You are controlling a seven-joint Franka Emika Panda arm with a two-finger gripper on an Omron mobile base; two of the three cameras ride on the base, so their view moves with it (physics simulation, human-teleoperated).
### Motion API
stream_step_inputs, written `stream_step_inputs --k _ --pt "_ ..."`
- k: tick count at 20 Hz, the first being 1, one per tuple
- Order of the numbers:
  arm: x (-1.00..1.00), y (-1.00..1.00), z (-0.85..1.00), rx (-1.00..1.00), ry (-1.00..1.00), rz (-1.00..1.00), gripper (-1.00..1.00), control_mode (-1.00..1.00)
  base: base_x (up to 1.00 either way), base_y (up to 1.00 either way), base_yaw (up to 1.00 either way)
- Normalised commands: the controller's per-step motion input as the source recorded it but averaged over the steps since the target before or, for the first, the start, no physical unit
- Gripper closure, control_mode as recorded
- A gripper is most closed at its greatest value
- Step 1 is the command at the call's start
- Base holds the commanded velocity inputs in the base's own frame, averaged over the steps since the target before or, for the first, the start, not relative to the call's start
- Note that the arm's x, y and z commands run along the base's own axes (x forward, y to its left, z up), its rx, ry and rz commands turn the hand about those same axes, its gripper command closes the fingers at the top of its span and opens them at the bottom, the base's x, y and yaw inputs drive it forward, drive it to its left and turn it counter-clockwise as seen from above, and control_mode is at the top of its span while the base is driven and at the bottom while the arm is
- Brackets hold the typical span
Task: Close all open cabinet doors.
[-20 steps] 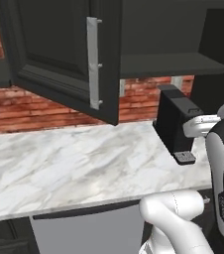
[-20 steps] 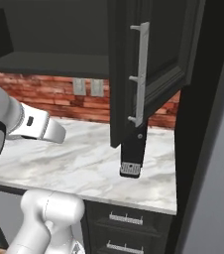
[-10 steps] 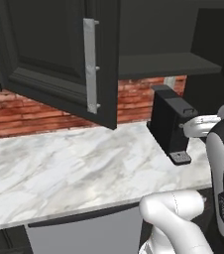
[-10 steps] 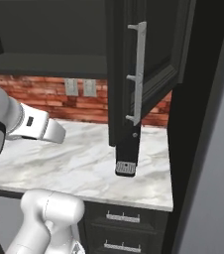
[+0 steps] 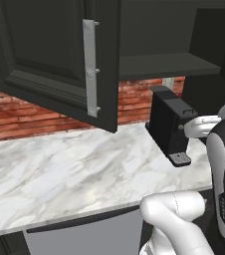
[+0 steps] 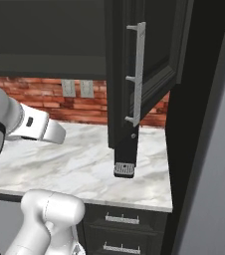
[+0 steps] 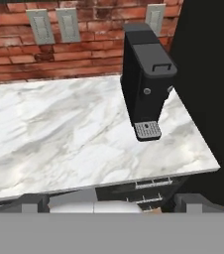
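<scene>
1. Looking along the gripper (image 7: 112,208), the hand camera faced down over the counter; only the dark finger tips (image 7: 32,202) showed at the bottom edge, so whether the jaws stood wide or narrow could not be told, and nothing was visibly held.
2. The hand sat well apart from the cabinet doors (image 5: 59,60), judged a carrying posture and not a pushing one.
3. One cabinet door hung open above the counter, swung out from the wall cabinet with its long silver bar handle (image 5: 90,67) facing the room; from the right side a second open door appeared, hinged on the right.
4. Closing either was judged to need contact on the outer face near the handle.
5. The coffee machine (image 7: 146,79) stood on the counter near its right end, against the brick wall, below the open shelf (image 5: 159,64).
6. The marble counter (image 5: 59,174) ran along a red brick backsplash (image 7: 15,49) carrying wall outlets (image 7: 54,25).
7. Dark base drawers (image 6: 119,231) with short silver handles sat under the counter.
</scene>
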Motion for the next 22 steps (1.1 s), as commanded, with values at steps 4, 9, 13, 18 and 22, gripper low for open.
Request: stream_step_inputs --k 4,9,13,18,22 --pt "-0.27 0.17 -0.02 0.0 -0.1 0.01 -1.0 -1.0 0.0 0.0 0.0" --pt "-0.96 0.56 -0.01 -0.02 -0.14 0.0 -1.0 -1.0 0.0 0.0 0.0" --pt "-0.34 0.74 0.0 -0.01 -0.25 0.0 -1.0 -1.0 0.0 0.0 0.0" --pt "0.0 0.74 0.0 0.0 -0.28 0.0 -1.0 -1.0 0.0 0.0 0.0" --pt "0.0 0.69 0.0 0.0 -0.25 0.0 -1.0 -1.0 0.0 0.0 0.0"
